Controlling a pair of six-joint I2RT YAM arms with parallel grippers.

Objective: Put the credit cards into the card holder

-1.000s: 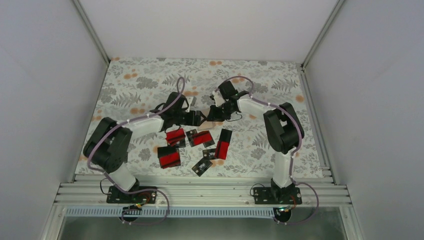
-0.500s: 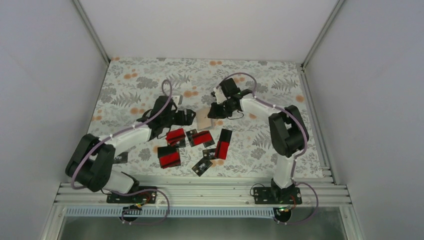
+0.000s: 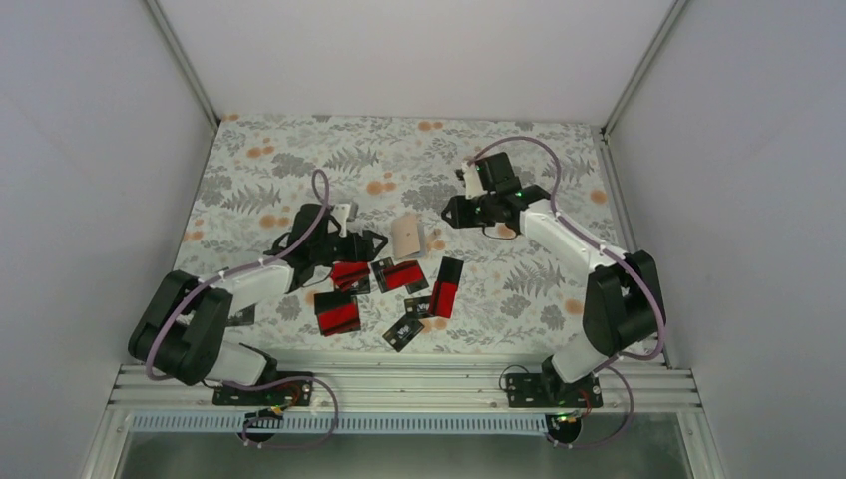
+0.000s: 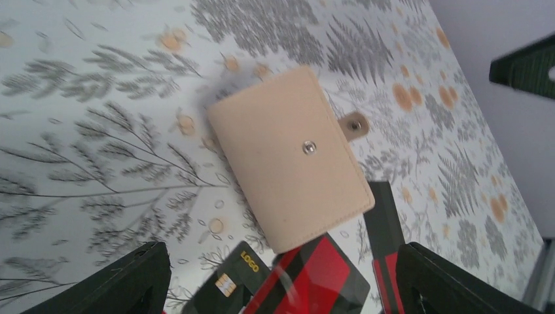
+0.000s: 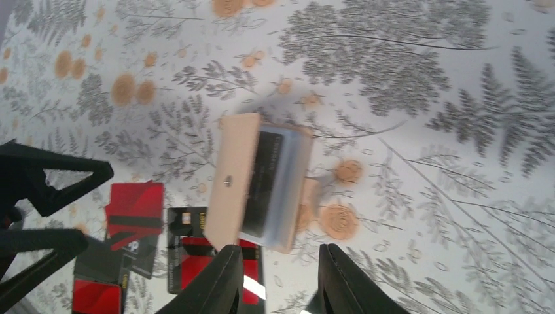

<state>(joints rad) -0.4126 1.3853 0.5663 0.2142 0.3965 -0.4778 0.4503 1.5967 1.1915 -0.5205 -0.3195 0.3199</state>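
Note:
The tan card holder point(image 3: 407, 236) lies on the flowered table between both grippers, touched by neither. In the left wrist view the card holder point(image 4: 288, 157) lies cover up, its snap tab sticking out unfastened. In the right wrist view the card holder point(image 5: 258, 180) gapes slightly, with a dark card in its pale pocket. Several red-and-black credit cards point(image 3: 400, 275) lie loose just in front of it, also seen as credit cards point(image 4: 314, 278) and credit cards point(image 5: 134, 209). My left gripper point(image 3: 371, 242) point(image 4: 281, 288) is wide open, left of the holder. My right gripper point(image 3: 454, 212) point(image 5: 278, 281) is open and empty, to its right.
White walls with metal rails enclose the table on the left, right and back. A further card point(image 3: 337, 312) and another point(image 3: 403, 330) lie nearer the front edge. The left gripper's black fingers point(image 5: 46, 196) show at the left of the right wrist view.
Both grippers met at the holder a second ago. The left one let go and drew back left; the right one opened and pulled away to the right, leaving the holder lying on the table.

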